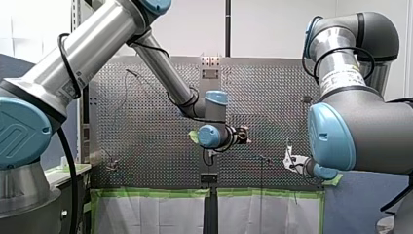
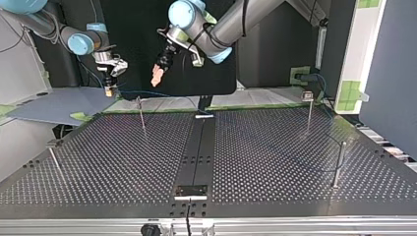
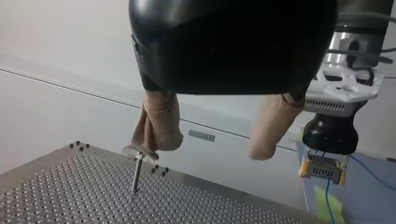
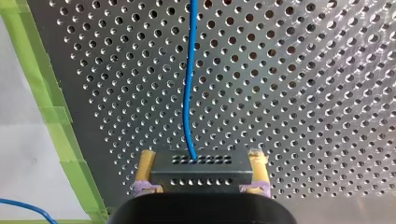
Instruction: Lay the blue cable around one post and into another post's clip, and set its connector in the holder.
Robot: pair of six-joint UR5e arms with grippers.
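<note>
- My right gripper is closed on the connector, a small dark block with rows of holes. It is pinched at both ends between yellow pads, and the hold looks square.
- The blue cable leaves the middle of the connector's front face. It runs straight ahead of that gripper in a gentle curve, above the perforated table. A strip of green tape marks the table edge beside the gripper.
- My left gripper hangs near the right one, above the table. Its beige pads stand well apart and hold nothing.
- Ahead of the left gripper and lower, a thin post with a small flat fitting on top stands near a table corner. Farther across the table stand a second post and a third post.
- I judge that the cable is round no post and in no clip yet, and the connector is not yet in its holder. I cannot tell which fitting is the holder.
- To do this step well, I would hold the connector firmly and carry it low and slowly past the chosen post. I would leave a little slack so the cable wraps the post rather than bending it. The open left gripper could then press the cable into the clip.
</note>
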